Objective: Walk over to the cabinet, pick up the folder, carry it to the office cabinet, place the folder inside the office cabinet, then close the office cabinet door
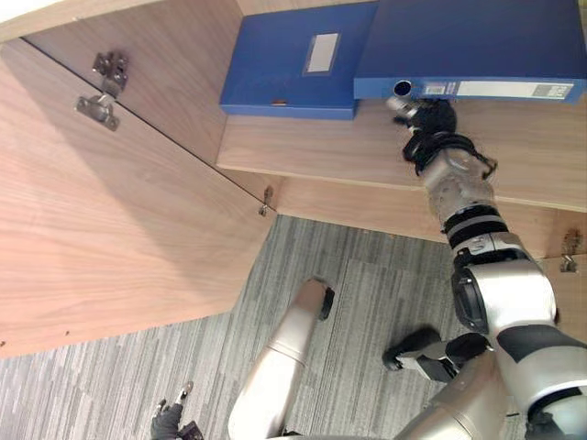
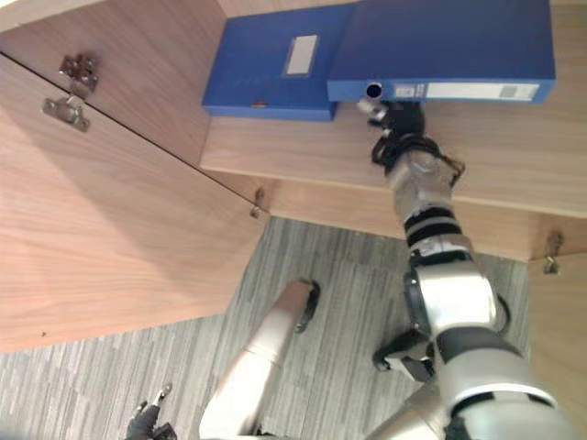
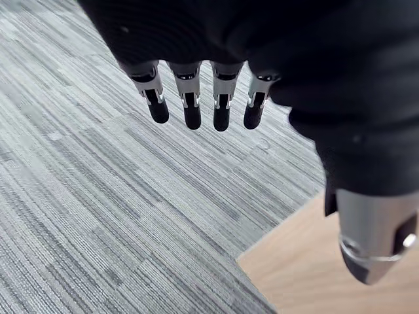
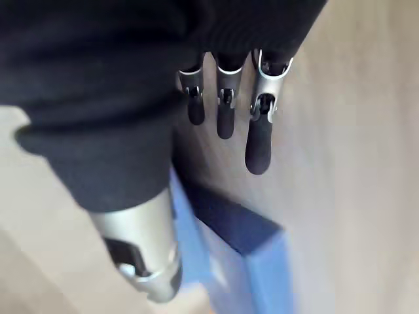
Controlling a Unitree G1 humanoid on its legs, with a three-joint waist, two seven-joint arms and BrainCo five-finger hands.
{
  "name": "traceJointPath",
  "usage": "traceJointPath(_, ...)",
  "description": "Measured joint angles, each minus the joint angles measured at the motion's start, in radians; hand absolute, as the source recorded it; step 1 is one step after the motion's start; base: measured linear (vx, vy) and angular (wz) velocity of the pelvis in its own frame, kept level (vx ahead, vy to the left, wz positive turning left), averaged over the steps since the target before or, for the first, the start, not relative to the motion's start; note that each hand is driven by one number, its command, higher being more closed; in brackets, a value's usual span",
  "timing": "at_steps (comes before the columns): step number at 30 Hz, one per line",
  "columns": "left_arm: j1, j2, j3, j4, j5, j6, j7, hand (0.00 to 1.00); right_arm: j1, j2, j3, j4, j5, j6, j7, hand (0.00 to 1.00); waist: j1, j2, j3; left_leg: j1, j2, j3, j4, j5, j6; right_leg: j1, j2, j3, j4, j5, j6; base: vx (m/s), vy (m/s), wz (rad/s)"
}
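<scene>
Two blue folders lie on the wooden cabinet shelf point(image 1: 321, 151). One folder point(image 1: 293, 60) lies flat with a pale label on top. The other folder point(image 1: 477, 37) partly overlaps it, its labelled spine point(image 1: 495, 89) facing me. My right hand point(image 1: 424, 115) is raised to that spine near its round hole, just below the folder's front edge. In the right wrist view its fingers point(image 4: 258, 140) are straight along the wood, with the blue folder point(image 4: 255, 235) beside the thumb. My left hand point(image 1: 170, 423) hangs low over the carpet, its fingers point(image 3: 191, 108) straight and holding nothing.
The cabinet door point(image 1: 101, 229) stands wide open on the left, with metal hinges point(image 1: 105, 82) near its top. A second hinge point(image 1: 570, 247) shows at the right edge. Grey striped carpet point(image 1: 348, 302) covers the floor in front of the cabinet.
</scene>
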Motion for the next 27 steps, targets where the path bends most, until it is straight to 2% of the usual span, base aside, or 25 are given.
traceJointPath(4,0.004,0.067,0.004,-0.035,0.053,-0.004,-0.036,0.00,0.016,-0.023,0.094,-0.027,-0.191,-0.002,0.129,0.00,-0.013,-0.028,0.020,0.051,0.028,-0.009,-0.055,0.012,-0.011,0.053,0.035,-0.031,-0.051,0.004,-0.004,0.07,-0.095,-0.12)
traceJointPath(10,0.003,0.097,0.004,-0.070,0.066,-0.020,-0.066,0.00,0.045,-0.040,0.174,-0.090,-0.307,-0.014,0.245,0.00,-0.018,-0.052,0.035,0.116,0.063,-0.012,-0.133,0.029,-0.023,0.119,0.080,-0.069,-0.124,0.021,-0.028,0.07,-0.074,-0.10)
traceJointPath(13,0.006,0.096,0.004,-0.134,0.065,-0.020,-0.075,0.00,0.056,-0.044,0.188,-0.118,-0.368,-0.019,0.271,0.00,-0.016,-0.063,0.042,0.135,0.077,-0.016,-0.160,0.034,-0.023,0.141,0.098,-0.083,-0.153,0.028,-0.034,0.08,-0.049,-0.07)
traceJointPath(14,0.007,0.093,0.003,-0.179,0.066,-0.022,-0.080,0.00,0.059,-0.054,0.213,-0.142,-0.425,-0.024,0.283,0.00,-0.019,-0.068,0.045,0.143,0.079,-0.016,-0.171,0.038,-0.022,0.151,0.101,-0.088,-0.164,0.031,-0.034,0.09,-0.036,-0.05)
traceJointPath(17,0.009,0.077,0.004,-0.244,0.069,-0.033,-0.085,0.00,0.078,-0.047,0.280,-0.222,-0.624,-0.031,0.287,0.00,-0.024,-0.075,0.051,0.170,0.097,-0.011,-0.200,0.041,-0.019,0.176,0.125,-0.095,-0.204,0.047,-0.031,0.10,-0.014,-0.16)
traceJointPath(19,0.010,0.062,0.011,-0.246,0.069,-0.035,-0.083,0.00,0.105,-0.014,0.330,-0.303,-0.777,-0.030,0.277,0.00,-0.034,-0.088,0.059,0.196,0.118,0.003,-0.230,0.046,-0.017,0.195,0.151,-0.095,-0.243,0.066,-0.027,0.09,-0.001,-0.33)
traceJointPath(21,0.010,0.046,0.014,-0.249,0.067,-0.034,-0.068,0.00,0.174,0.027,0.388,-0.407,-0.940,-0.023,0.266,0.00,-0.057,-0.112,0.072,0.241,0.133,0.015,-0.280,0.059,-0.017,0.229,0.176,-0.096,-0.297,0.085,-0.021,0.09,-0.015,-0.26)
traceJointPath(22,0.010,0.033,0.014,-0.251,0.065,-0.034,-0.062,0.00,0.222,0.044,0.417,-0.464,-1.012,-0.017,0.266,0.00,-0.066,-0.120,0.077,0.264,0.146,0.018,-0.318,0.068,-0.015,0.254,0.195,-0.108,-0.341,0.103,-0.030,0.08,-0.019,-0.25)
traceJointPath(25,0.010,0.008,0.017,-0.253,0.060,-0.022,-0.051,0.00,0.339,0.069,0.487,-0.528,-1.132,-0.018,0.287,0.00,-0.073,-0.138,0.085,0.358,0.188,0.025,-0.423,0.096,-0.013,0.361,0.254,-0.152,-0.475,0.156,-0.040,0.12,-0.008,-0.26)
traceJointPath(27,0.014,0.008,0.017,-0.253,0.061,-0.019,-0.044,0.00,0.436,0.079,0.523,-0.527,-1.147,-0.021,0.305,0.00,-0.068,-0.153,0.082,0.442,0.205,0.028,-0.478,0.100,-0.011,0.449,0.283,-0.170,-0.544,0.175,-0.036,0.16,0.018,-0.18)
